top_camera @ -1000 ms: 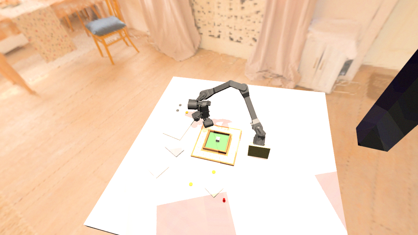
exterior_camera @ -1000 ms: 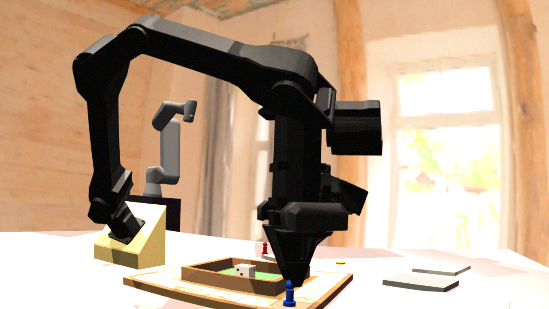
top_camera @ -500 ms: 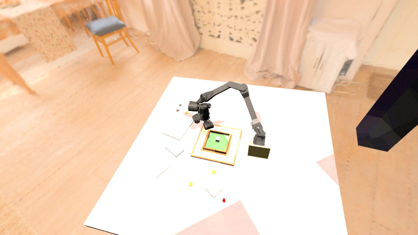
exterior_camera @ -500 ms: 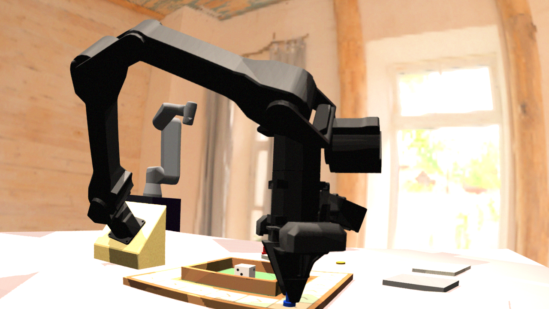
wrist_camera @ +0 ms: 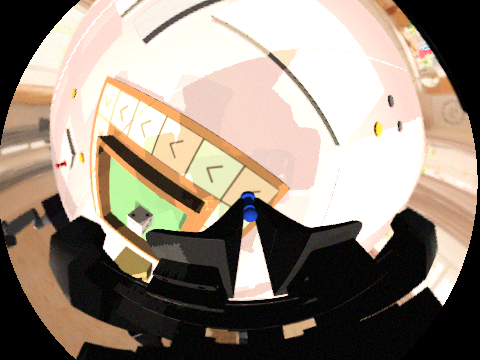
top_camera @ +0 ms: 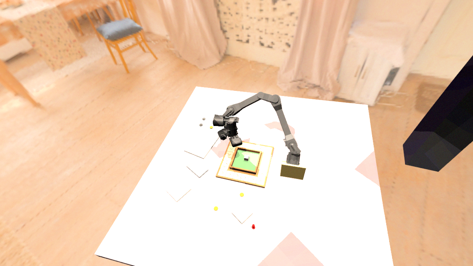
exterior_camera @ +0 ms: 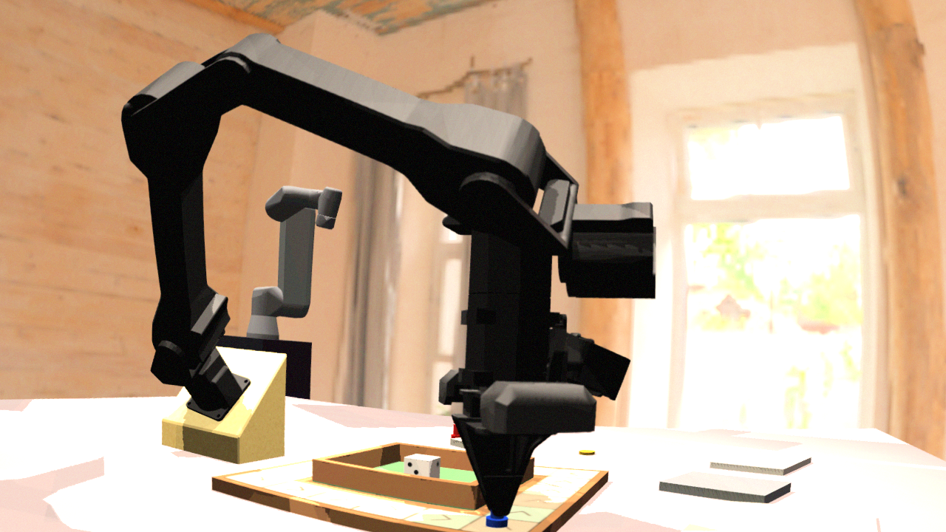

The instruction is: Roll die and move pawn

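Black fingers [exterior_camera: 500, 479] of the gripper [top_camera: 235, 142] [exterior_camera: 497, 513] [wrist_camera: 249, 206] are nearly closed, with their tips gripping the blue pawn [exterior_camera: 497, 521] [wrist_camera: 249, 215] between them. A narrow wedge of space shows between the fingers behind the tips. The pawn's long axis is upright, running along the fingers; its round head points up toward the palm and its wider base faces down at the corner square of the board [top_camera: 220, 173] [exterior_camera: 264, 493] [wrist_camera: 172, 160]. The fingers hide its middle in the exterior view, and the top view does not show it. Whether the base touches the square, I cannot tell.

In the wrist view, arrows on the adjoining squares point left from the tips. Inward from the fingers, the brown-walled dice tray [top_camera: 243, 171] [exterior_camera: 397, 486] [wrist_camera: 150, 175] holds the white die [top_camera: 246, 158] [exterior_camera: 422, 465] [wrist_camera: 139, 218] on its green floor. Its top pips are too unclear to count. Farther from the fingertips, across the board, is the wedge-shaped arm mount [top_camera: 292, 171] [exterior_camera: 264, 410] [wrist_camera: 132, 262]. A red pawn [top_camera: 253, 226] [wrist_camera: 60, 164] stands well apart from the fingers, beyond the board.
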Tool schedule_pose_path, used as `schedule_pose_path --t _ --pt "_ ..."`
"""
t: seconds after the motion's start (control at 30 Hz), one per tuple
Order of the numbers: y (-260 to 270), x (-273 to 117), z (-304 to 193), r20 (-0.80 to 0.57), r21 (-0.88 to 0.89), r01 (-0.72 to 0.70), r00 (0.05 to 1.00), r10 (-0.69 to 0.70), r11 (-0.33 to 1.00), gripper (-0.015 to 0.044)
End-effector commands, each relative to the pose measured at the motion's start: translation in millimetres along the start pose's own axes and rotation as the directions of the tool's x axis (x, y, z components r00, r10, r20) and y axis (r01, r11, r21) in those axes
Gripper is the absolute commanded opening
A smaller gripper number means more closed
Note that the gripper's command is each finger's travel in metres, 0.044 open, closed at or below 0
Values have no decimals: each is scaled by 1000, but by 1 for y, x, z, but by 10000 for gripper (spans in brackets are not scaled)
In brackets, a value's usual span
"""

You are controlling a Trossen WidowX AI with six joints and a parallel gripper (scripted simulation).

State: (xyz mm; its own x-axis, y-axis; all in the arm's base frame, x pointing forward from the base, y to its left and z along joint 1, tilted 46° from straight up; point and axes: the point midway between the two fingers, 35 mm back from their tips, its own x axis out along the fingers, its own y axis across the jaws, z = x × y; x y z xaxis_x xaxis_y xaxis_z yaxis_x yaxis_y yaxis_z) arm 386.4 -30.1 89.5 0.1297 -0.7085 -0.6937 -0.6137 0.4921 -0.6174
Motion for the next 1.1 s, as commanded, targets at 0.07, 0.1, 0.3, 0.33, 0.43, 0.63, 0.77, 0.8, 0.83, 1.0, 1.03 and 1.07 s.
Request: schedule_pose_path --t 0.07,0.1,0.3,0.33,0.43,0.63,0.77,0.8,0.83,1.0,1.03,1.07 --pt "-1 -25 4 10 -19 8 1000 -7 1000 0" --pt "-1 -31 4 12 -24 8 1000 -8 1000 0" --pt "-1 -67 4 21 -55 14 1000 -13 998 0" --pt "-1 -73 3 23 -60 15 1000 -14 998 0" --pt "0 -92 1 27 -75 19 999 -17 997 0" --pt "2 -123 -5 33 -102 29 999 -25 994 0" --pt "12 -121 4 34 -97 25 999 -22 995 0" --pt "19 -119 10 34 -93 23 999 -20 995 0" --pt "26 -116 16 34 -89 21 999 -18 996 0" --pt "64 -104 44 33 -70 10 999 -8 997 0" --pt "73 -101 49 31 -73 8 999 -6 997 0" --pt "81 -98 53 29 -75 6 1000 -4 997 0"
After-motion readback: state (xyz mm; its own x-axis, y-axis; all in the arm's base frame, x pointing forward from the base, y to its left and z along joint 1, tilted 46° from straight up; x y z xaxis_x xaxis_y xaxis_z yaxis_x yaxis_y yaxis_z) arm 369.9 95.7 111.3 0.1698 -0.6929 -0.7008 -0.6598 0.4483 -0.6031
